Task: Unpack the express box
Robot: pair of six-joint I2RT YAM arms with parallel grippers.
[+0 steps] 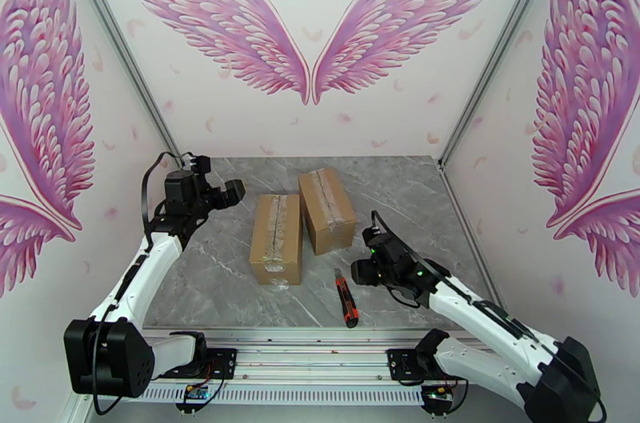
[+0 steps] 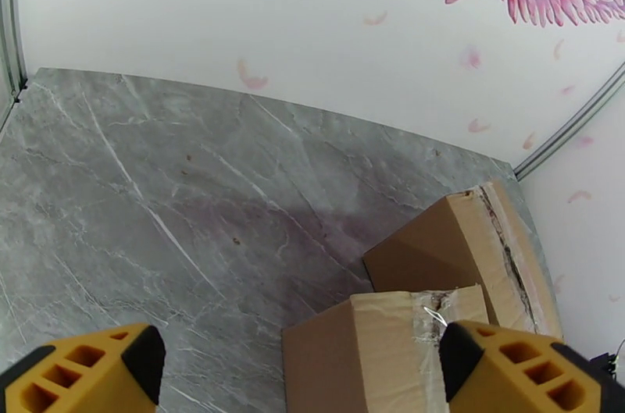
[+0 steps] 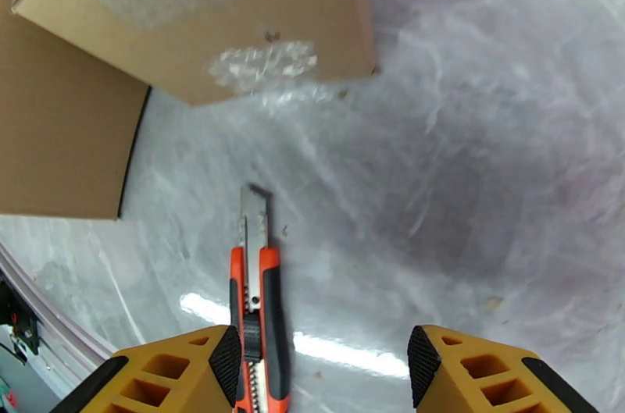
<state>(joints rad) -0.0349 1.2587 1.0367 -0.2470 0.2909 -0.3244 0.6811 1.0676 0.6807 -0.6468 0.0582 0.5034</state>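
Right end effector (image 3: pixel 322 356) apart, utility knife (image 3: pixel 264 293) handle cut off beside one pad; left end effector (image 2: pixel 301 356) wide apart.

Boxes (image 1: pixel 277 239) are brown, knife (image 1: pixel 346 301) orange-black, table (image 1: pixel 208 273) grey-veined.

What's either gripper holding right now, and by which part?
Nothing held. Right gripper hovers near the utility knife, jaws apart, one finger beside it. Left gripper open, empty.
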